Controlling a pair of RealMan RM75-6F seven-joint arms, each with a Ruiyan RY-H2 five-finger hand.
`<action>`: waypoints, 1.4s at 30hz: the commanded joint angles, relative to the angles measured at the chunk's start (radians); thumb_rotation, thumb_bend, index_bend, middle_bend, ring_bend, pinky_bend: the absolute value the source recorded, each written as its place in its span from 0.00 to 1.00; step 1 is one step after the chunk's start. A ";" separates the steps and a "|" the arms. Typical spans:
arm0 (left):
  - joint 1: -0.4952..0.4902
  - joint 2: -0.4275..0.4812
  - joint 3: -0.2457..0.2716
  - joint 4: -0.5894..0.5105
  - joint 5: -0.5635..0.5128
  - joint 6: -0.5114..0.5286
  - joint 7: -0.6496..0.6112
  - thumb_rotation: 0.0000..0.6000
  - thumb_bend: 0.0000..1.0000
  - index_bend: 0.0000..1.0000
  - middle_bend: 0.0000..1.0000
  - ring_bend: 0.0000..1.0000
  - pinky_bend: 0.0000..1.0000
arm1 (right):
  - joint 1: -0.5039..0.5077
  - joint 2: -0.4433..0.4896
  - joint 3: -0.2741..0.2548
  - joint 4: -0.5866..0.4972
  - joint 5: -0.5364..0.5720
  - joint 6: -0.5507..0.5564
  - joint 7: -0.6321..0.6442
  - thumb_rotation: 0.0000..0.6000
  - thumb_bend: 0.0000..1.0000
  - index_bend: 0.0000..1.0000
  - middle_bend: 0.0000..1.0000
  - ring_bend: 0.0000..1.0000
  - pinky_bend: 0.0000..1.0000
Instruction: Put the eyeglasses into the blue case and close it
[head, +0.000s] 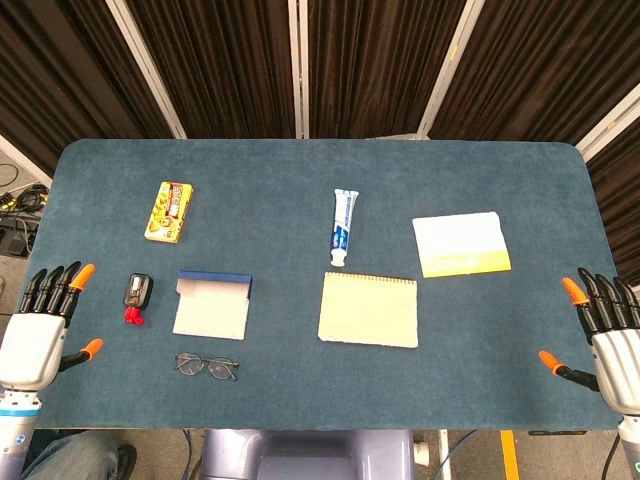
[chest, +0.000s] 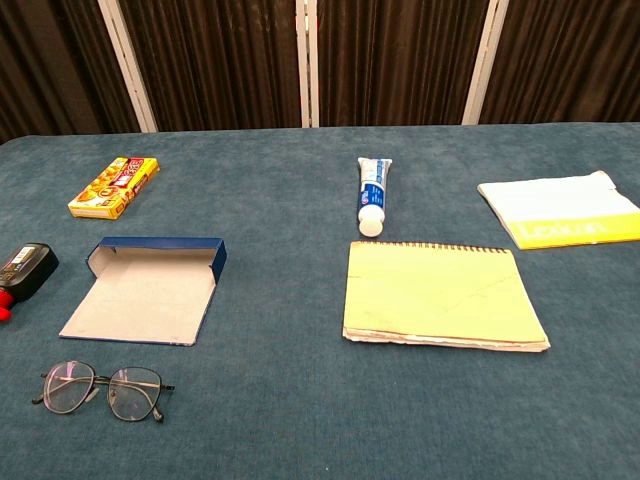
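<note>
The eyeglasses (head: 206, 366) (chest: 103, 391), thin dark wire frames, lie folded flat on the blue cloth near the front edge. Just behind them the blue case (head: 212, 304) (chest: 150, 289) lies open, its pale lining facing up and its lid folded out towards me. My left hand (head: 40, 328) hovers at the table's left edge, fingers apart and holding nothing. At the right edge my right hand (head: 605, 335) is held the same way, empty with fingers spread. Neither hand shows in the chest view.
A black and red small device (head: 135, 296) (chest: 20, 272) lies left of the case. A yellow snack box (head: 169, 210) (chest: 113, 187) sits behind. A toothpaste tube (head: 342, 226) (chest: 371, 194), yellow notebook (head: 368, 310) (chest: 440, 295) and white-yellow packet (head: 461, 244) (chest: 563, 208) lie to the right.
</note>
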 joint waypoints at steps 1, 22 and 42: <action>-0.001 0.001 0.001 -0.001 0.001 -0.002 0.000 1.00 0.00 0.00 0.00 0.00 0.00 | -0.004 0.003 -0.001 -0.007 0.004 -0.001 -0.006 1.00 0.00 0.00 0.00 0.00 0.00; -0.158 -0.153 0.072 -0.014 -0.018 -0.374 0.112 1.00 0.24 0.37 0.00 0.00 0.00 | -0.019 0.042 -0.007 -0.028 0.022 -0.008 0.061 1.00 0.00 0.00 0.00 0.00 0.00; -0.168 -0.323 0.059 0.050 -0.218 -0.421 0.272 1.00 0.36 0.43 0.00 0.00 0.00 | -0.016 0.052 -0.011 -0.027 0.015 -0.021 0.093 1.00 0.00 0.00 0.00 0.00 0.00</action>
